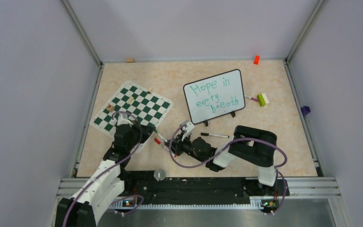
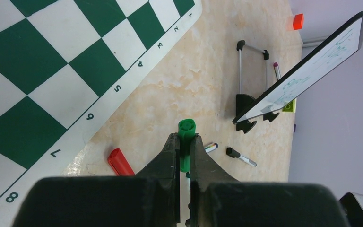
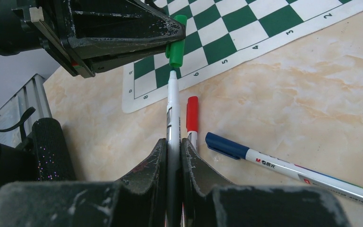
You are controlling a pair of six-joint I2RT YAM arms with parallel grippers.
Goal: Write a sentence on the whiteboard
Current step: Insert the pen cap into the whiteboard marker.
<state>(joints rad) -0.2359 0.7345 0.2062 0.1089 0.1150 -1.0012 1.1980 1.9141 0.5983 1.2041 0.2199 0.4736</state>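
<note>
Nearest you, the right claw (image 3: 172,144) is clenched on the white barrel of the marker (image 3: 172,101); the marker's long axis runs straight left into the left claw (image 3: 170,35), which is clamped on the green cap (image 3: 176,47); farther off and to the right stands the whiteboard (image 1: 201,116), the sentence (image 1: 211,89) on it looking complete, closer to your right arm.

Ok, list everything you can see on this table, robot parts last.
whiteboard: one, white, green writing, far centre
chess mat: one, green and white, far left
green marker: one, white body, held between both pincers
red marker: one, lying beside it
blue marker: one, lying near the red one
black marker: one, before the whiteboard
orange block: one, far edge
green-white block: one, right of whiteboard
left pincer: black, shut on green marker's cap, off its tip
right pincer: black, shut on its body
</note>
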